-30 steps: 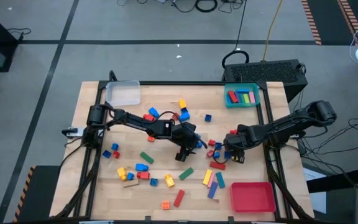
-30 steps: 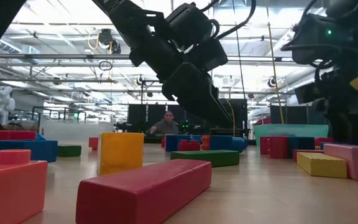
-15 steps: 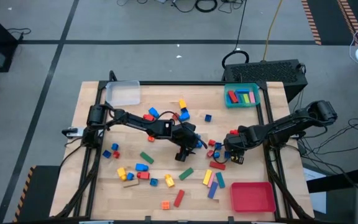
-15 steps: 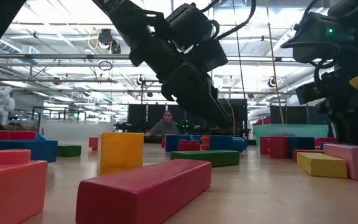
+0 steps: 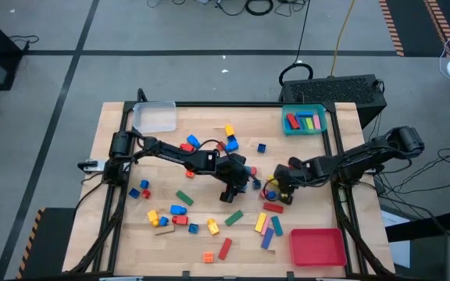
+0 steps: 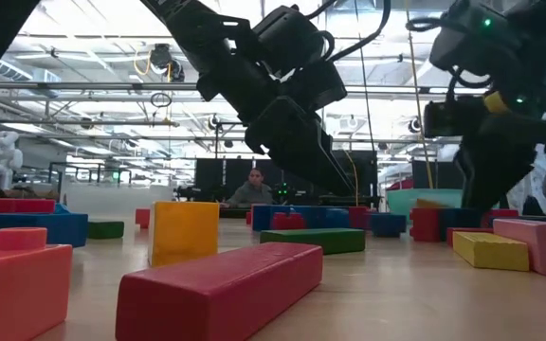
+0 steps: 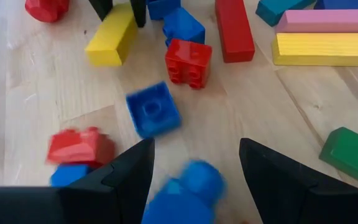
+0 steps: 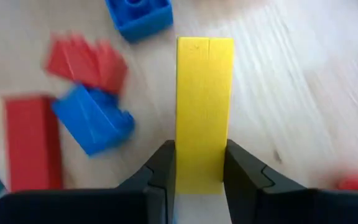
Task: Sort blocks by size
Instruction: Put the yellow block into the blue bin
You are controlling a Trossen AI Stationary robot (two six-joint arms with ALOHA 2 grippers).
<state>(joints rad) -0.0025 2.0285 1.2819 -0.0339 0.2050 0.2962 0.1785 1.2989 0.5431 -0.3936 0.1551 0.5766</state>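
Many coloured blocks lie scattered over the wooden table (image 5: 131, 156). My right gripper (image 5: 276, 187), right of the table's middle, is shut on a long yellow block (image 8: 204, 106), which the left wrist view also shows as a yellow block (image 7: 110, 37). My left gripper (image 5: 244, 178) stands open at the middle of the table. A blue block (image 7: 185, 190) lies between its fingers; I cannot tell whether it touches them. A blue square block (image 7: 153, 111) and a red block (image 7: 188, 62) lie just beyond. My right gripper pinches the yellow block's two long sides near one end (image 8: 199, 177) between its two fingers. The fingers (image 8: 164, 167) come steeply from above, and the block runs on ahead of them. Whether its far end (image 8: 205, 45) rests on the table, I cannot tell.
A clear tray (image 5: 155, 118) stands at the far left. A teal tray (image 5: 304, 110) holding long blocks is at the far right, and a red tray (image 5: 317, 247) sits at the near right. Long pink, yellow and teal blocks (image 5: 268, 225) lie near the red tray.
My right gripper has shut on the yellow block, tipped, and moved toward the table's left, closer to my left gripper, taking the block with it.
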